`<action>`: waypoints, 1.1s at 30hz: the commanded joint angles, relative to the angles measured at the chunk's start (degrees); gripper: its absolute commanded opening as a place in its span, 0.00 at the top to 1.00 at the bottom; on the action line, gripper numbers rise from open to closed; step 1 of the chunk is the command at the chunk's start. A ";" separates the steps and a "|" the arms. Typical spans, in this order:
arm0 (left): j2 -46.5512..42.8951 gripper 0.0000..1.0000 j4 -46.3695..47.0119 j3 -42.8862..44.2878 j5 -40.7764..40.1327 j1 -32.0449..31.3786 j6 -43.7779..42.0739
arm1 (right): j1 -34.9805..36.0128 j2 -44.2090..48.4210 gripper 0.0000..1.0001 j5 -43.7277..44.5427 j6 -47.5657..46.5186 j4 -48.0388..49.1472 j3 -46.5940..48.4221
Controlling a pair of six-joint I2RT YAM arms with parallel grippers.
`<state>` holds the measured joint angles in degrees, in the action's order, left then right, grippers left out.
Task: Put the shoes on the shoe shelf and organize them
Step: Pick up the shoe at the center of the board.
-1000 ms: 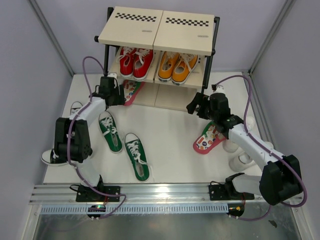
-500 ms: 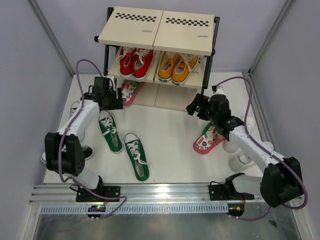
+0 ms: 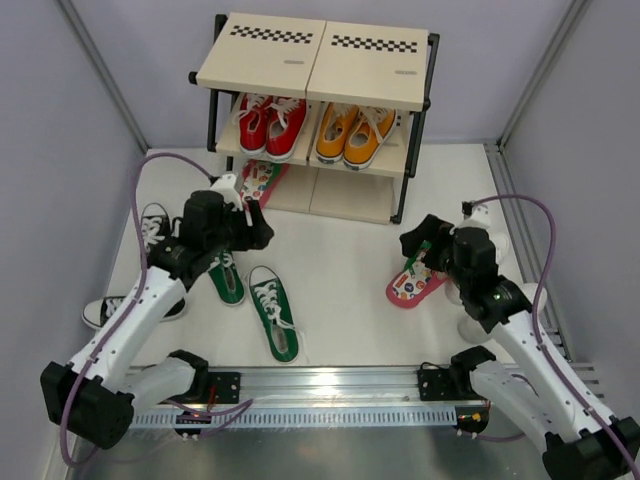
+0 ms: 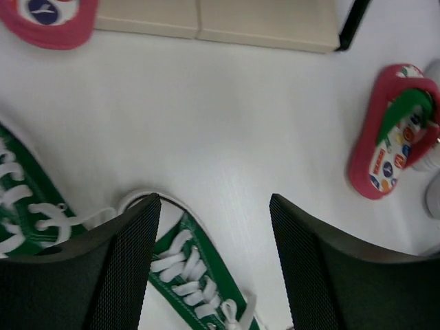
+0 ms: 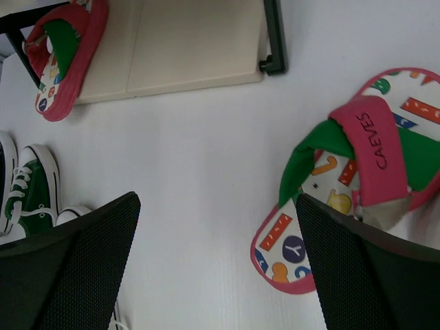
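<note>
The shoe shelf (image 3: 315, 60) stands at the back. One pink flip-flop (image 3: 262, 180) lies on its bottom board (image 5: 185, 48); the other (image 3: 415, 280) lies on the floor at the right. Two green sneakers (image 3: 275, 312) lie on the floor at left centre, one partly under my left arm. My left gripper (image 3: 255, 230) is open and empty above them; its wrist view shows a green sneaker (image 4: 199, 275) between its fingers. My right gripper (image 3: 420, 240) is open and empty over the floor flip-flop (image 5: 357, 172). Black sneakers (image 3: 150, 225) lie far left. The white shoes (image 3: 472, 326) are mostly hidden by my right arm.
Red sneakers (image 3: 270, 125) and orange sneakers (image 3: 355, 133) fill the shelf's middle tier. Grey walls close in both sides. The arms' metal rail (image 3: 330, 385) runs along the near edge.
Both arms have drawn back from the shelf toward the near edge. The left gripper moved right and nearer, over the green sneakers. The right gripper moved nearer, over the floor flip-flop.
</note>
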<state>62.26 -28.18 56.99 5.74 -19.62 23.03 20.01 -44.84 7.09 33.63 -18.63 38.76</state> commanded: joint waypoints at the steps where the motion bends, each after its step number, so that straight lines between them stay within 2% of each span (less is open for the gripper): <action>1: -1.09 0.32 7.35 -2.06 -3.87 -9.97 4.66 | -0.23 6.66 0.01 6.17 3.71 -10.25 -1.67; 2: 0.13 0.33 8.31 -2.58 -5.20 -13.13 5.09 | -0.23 8.00 0.00 7.22 4.34 -11.94 -2.28; 3: 1.19 0.33 10.24 -2.67 -9.04 -19.43 5.53 | -0.15 9.32 0.01 9.41 5.04 -13.52 -2.55; 6: 7.16 0.33 14.81 -2.24 -11.18 -29.64 6.50 | -0.23 13.54 0.00 13.02 7.24 -18.62 -2.99; 9: 14.26 0.34 21.49 -0.66 -11.80 -35.03 6.77 | -0.23 16.09 0.00 14.09 9.35 -20.65 -4.22; 14: 23.07 0.35 39.74 -0.74 -11.54 -37.69 6.15 | -0.15 18.38 0.00 11.63 11.11 -20.65 -7.47; 17: 29.13 0.37 46.08 1.10 -10.84 -38.12 6.24 | -0.23 19.96 0.01 13.12 10.94 -22.85 -7.30; 22: 40.19 0.38 47.96 9.25 -9.69 -38.92 7.73 | -0.23 23.13 0.01 15.32 10.58 -24.43 -6.16; 27: 47.59 0.41 52.86 12.79 -11.19 -39.88 10.46 | -0.23 24.10 0.01 14.97 11.64 -27.15 -2.91; 33: 56.21 0.41 55.25 19.64 -9.78 -41.02 6.60 | -0.23 24.80 0.01 13.56 10.32 -28.73 -1.85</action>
<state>116.33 21.52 72.51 -3.84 -59.79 31.24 20.01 -20.53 20.40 44.12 -45.95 34.63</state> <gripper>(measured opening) 0.593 0.993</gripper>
